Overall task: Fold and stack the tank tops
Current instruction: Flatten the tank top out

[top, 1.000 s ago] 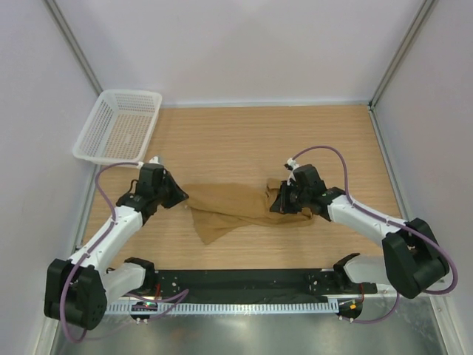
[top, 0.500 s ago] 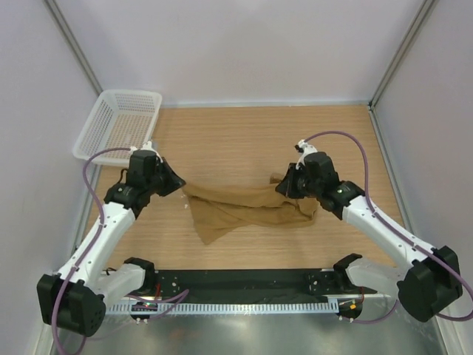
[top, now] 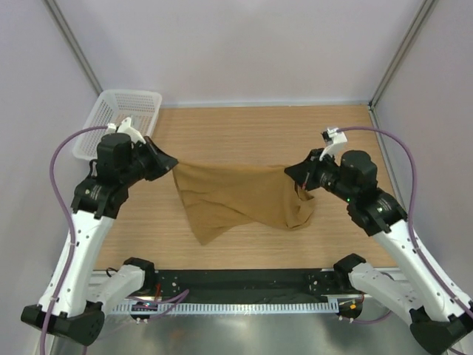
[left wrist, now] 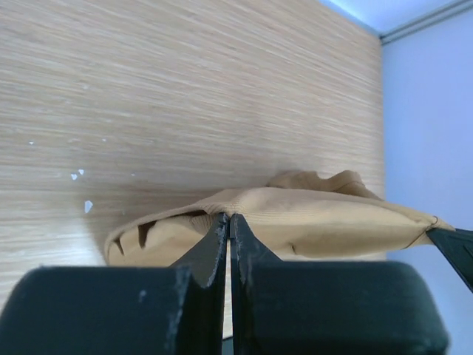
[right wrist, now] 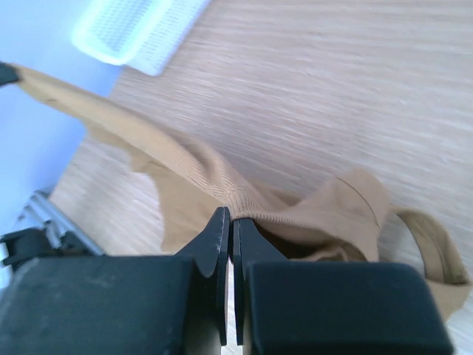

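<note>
Wooden counter, grey walls. Left end effector and right end effector each pinch a top edge of the tan tank top, stretched between them and sagging counterward. Pull any wider and I reckon the thin cloth slips out.

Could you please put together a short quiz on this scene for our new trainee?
1. True or false: the left gripper and the right gripper are each shut on the tank top.
2. Where is the white basket on the table? A. far left corner B. far right corner C. near edge, middle
3. Fill in: the tank top is stretched ____ the two grippers.
Key: 1 true; 2 A; 3 between.
</note>
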Controlling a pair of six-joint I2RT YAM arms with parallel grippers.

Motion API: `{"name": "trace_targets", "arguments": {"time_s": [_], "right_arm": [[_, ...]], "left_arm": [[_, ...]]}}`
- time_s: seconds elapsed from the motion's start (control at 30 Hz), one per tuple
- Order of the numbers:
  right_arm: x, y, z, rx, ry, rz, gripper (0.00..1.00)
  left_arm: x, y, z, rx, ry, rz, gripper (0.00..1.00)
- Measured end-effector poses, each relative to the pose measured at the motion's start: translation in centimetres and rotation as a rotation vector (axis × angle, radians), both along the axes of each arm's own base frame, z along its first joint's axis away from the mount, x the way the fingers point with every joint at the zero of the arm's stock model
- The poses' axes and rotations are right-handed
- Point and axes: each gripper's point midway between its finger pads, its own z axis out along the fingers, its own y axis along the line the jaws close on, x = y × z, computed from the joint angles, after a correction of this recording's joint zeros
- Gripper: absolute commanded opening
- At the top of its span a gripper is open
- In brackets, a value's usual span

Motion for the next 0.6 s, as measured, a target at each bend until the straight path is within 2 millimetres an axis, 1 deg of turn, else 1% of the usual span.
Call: {"name": "trace_targets", "arguments": {"time_s": [0.1,0.2,0.33,0.43,0.5,0.53,0.6], "right_arm": [[-2.6,-0.1,2.9,0.047,-0.083,0.072,0.01],[-5.7,-0.6,5.3,0.092,-0.162,0.133,0.01],[-10.3,-1.9,8.6,0.147,-0.272,0.198,0.02],[-13.6,-2.8,11.3,0.189,-0.36,0.24,0.02],[-14.9,-3.2,12.8,0.205,-0.398,0.258,0.02],[-15.2,-3.3,13.4,0.209,-0.409,0.263,0.02],[-15.2,-3.3,14.1,0.209,-0.41,0.261,0.01]], "left_arm": [[-2.4,-0.3,1.5,-0.034,-0.025,-0.045,0.0],[-5.9,-0.3,3.1,-0.077,-0.065,-0.084,0.0],[-10.5,0.3,5.8,-0.128,-0.179,-0.111,0.0],[-14.3,1.1,9.4,-0.171,-0.309,-0.123,0.0],[-15.6,1.2,11.5,-0.19,-0.374,-0.137,0.0],[-16.0,1.2,12.3,-0.196,-0.399,-0.143,0.0],[-15.6,1.0,12.8,-0.199,-0.399,-0.152,0.0]]}}
